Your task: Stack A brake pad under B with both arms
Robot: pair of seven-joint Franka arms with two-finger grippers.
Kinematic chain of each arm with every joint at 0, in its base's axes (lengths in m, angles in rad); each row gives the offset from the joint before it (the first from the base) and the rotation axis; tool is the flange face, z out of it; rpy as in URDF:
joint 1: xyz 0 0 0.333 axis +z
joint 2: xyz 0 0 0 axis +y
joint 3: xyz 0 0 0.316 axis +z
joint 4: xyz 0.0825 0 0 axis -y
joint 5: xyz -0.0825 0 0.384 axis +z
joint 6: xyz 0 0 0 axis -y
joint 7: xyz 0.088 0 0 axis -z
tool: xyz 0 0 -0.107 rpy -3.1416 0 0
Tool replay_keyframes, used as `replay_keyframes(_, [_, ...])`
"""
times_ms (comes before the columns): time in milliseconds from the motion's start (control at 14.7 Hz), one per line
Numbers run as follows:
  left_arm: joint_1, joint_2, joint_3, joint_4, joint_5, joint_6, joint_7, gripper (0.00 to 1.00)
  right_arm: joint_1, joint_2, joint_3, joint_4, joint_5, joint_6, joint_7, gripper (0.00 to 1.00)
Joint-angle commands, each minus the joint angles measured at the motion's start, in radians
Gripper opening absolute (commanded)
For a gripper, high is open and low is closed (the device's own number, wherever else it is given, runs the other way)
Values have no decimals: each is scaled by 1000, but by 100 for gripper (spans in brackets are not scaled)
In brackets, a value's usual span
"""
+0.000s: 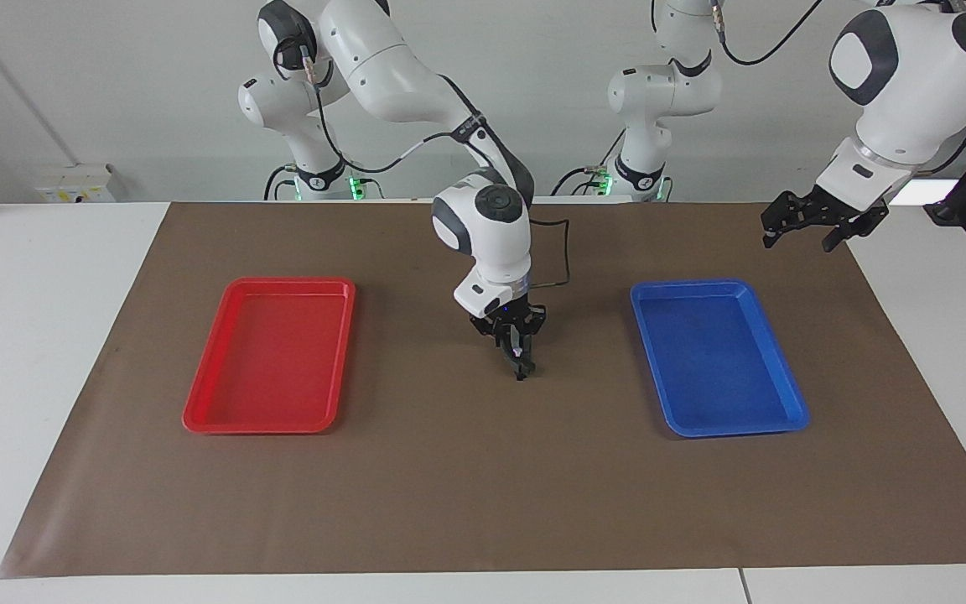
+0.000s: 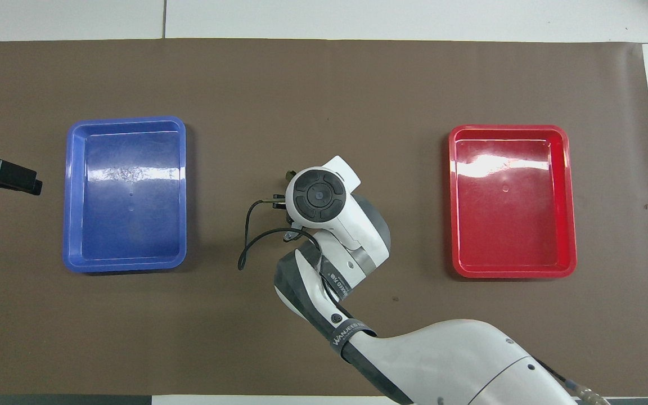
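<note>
While both trays (image 1: 198, 403) lie bare, right tool (image 1: 520, 362) between

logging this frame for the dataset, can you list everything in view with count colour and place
red tray: 1, red, on the brown mat toward the right arm's end of the table, nothing in it
blue tray: 1, blue, on the mat toward the left arm's end, nothing in it
mat: 1, brown, covers most of the white table
brake pads: none can be made out on the mat or in either tray; the spot under the right gripper is hidden
right gripper: 1, black on a white arm, pointing down over the middle of the mat between the trays
left gripper: 1, black on a white arm, raised over the mat's edge at the left arm's end, waiting
</note>
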Motion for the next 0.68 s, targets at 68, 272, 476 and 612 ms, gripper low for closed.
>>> replay_keyframes(68, [10, 2, -6, 5, -2, -7, 13, 100, -4, -13, 3, -32, 0, 46, 7, 6])
replay_keyframes(272, [10, 2, -6, 5, -2, -7, 13, 100, -4, -15, 3, -37, 2, 50, 7, 13])
replay_keyframes(476, [10, 2, -6, 5, -2, -7, 13, 100, -4, -13, 3, -40, 3, 53, 7, 32])
replay_keyframes(612, [10, 2, -6, 5, -2, -7, 13, 100, -3, -16, 3, -60, 7, 85, 7, 49])
